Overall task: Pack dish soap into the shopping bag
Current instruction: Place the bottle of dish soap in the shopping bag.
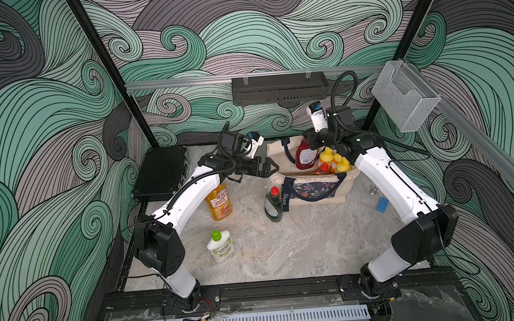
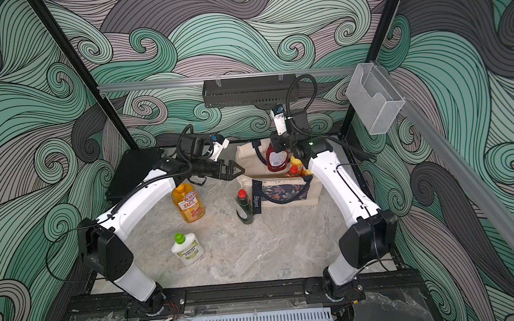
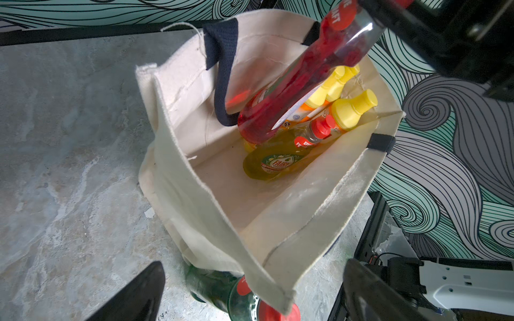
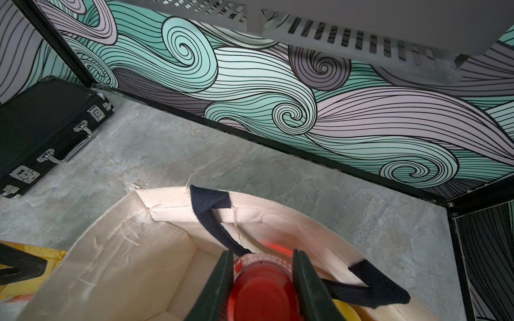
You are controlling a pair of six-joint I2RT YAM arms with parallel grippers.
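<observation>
**Bright soap bottles stand out against teal swirls**

A cream canvas shopping bag (image 1: 275, 153) with navy handles (image 1: 287, 154) and a dark floral pocket (image 1: 313, 189) shows a clear red bottle (image 1: 305, 156), orange bottles (image 3: 350, 111) capped in yellow and a yellow-green Fairy bottle (image 3: 274, 164) capped in red. Left of the bag, a dark green bottle (image 1: 273, 207) wears a red cap. Further left is a tall orange bottle (image 1: 219, 206), and nearer a white bottle (image 1: 220, 247) with a lime-green cap. The table (image 1: 288, 253) is marbled grey and beige, the far-left case (image 1: 159, 173) black, and the block (image 1: 381, 204) at right blue. The walls (image 1: 42, 121) swirl in teal, lilac and charcoal, lined in black.
</observation>
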